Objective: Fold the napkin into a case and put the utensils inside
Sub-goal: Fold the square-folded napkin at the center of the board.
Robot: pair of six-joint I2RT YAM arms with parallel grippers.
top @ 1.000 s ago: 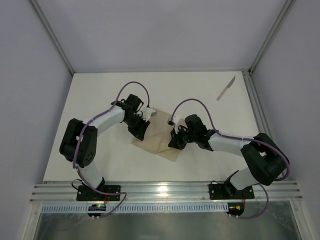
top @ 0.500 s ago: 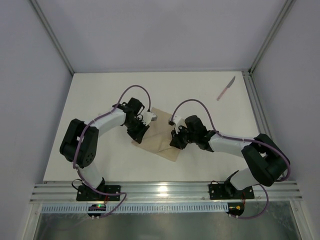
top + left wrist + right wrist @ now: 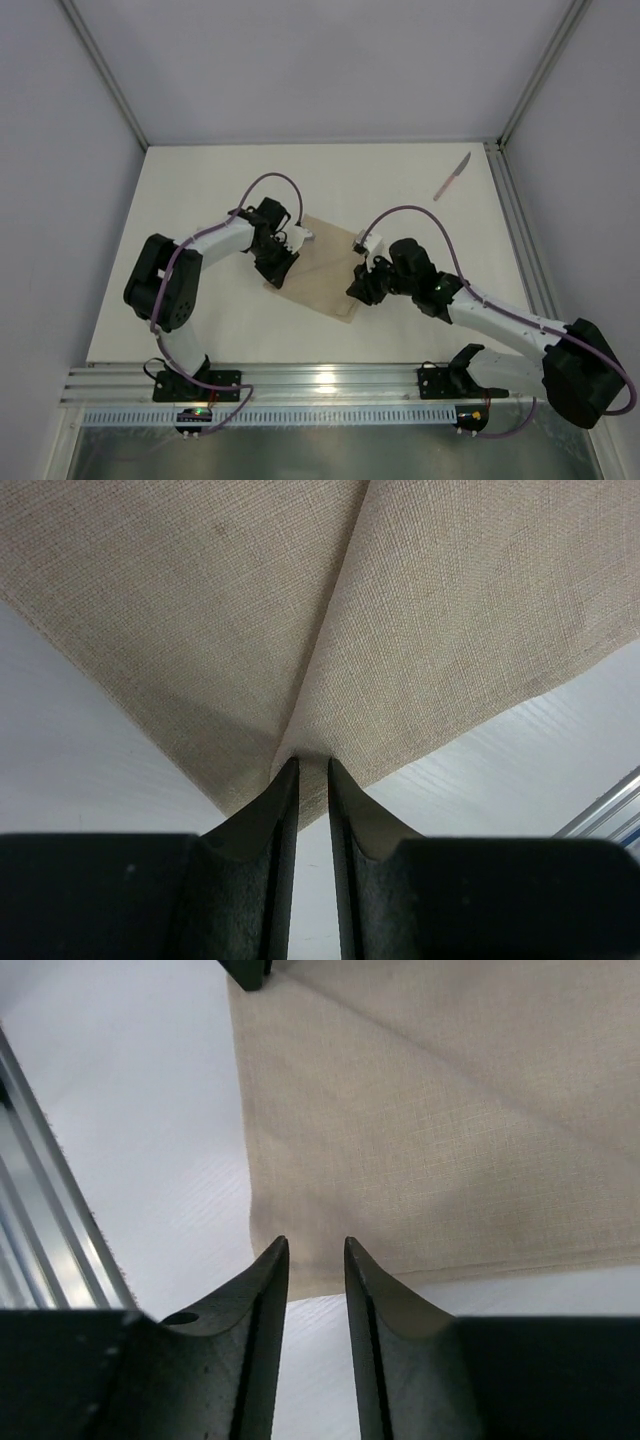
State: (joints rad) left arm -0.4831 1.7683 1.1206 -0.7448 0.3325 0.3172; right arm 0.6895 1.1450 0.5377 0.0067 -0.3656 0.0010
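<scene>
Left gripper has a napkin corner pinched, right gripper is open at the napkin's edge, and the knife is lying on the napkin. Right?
Not quite. The knife lies on the bare table near its far right corner, well apart from the napkin, as the top view shows. The rest holds.

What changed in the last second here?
The right gripper spread its fingers, letting go of the napkin, and its arm swung back toward the right. The left gripper still pinches the napkin's corner; the knife stayed put at the far right.

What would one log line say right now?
left fingers: pinching napkin | right fingers: open at napkin edge | knife: far right corner
</scene>
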